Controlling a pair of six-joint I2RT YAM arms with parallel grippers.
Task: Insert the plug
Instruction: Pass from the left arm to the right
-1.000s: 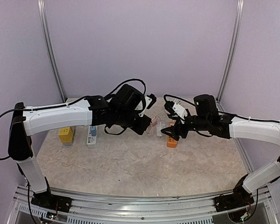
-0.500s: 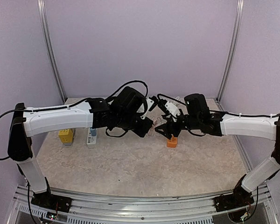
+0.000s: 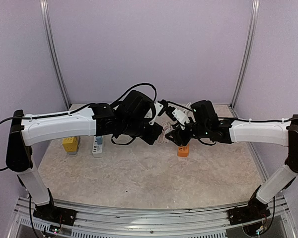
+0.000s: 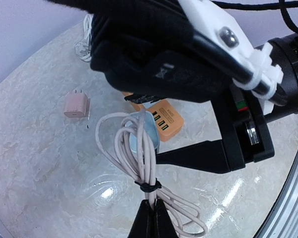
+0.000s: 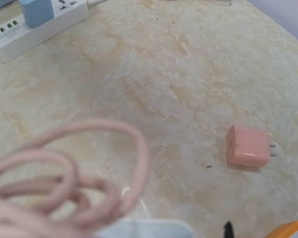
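Note:
My left gripper is shut on a tied bundle of pink cable, held above the table at centre. A light blue plug hangs at the bundle's far end, just above the orange power strip. My right gripper has its jaws spread on either side of that plug; its lower black finger shows in the left wrist view. In the right wrist view the cable is blurred and close, with the plug's pale top at the bottom edge.
A pink charger adaptor lies loose on the table, also in the left wrist view. A white power strip carrying a blue plug and a yellow box sit at the left. The orange strip lies under the right gripper.
My right gripper has moved left toward the left gripper, closing in around the hanging plug. The left gripper has held the cable bundle nearly still.

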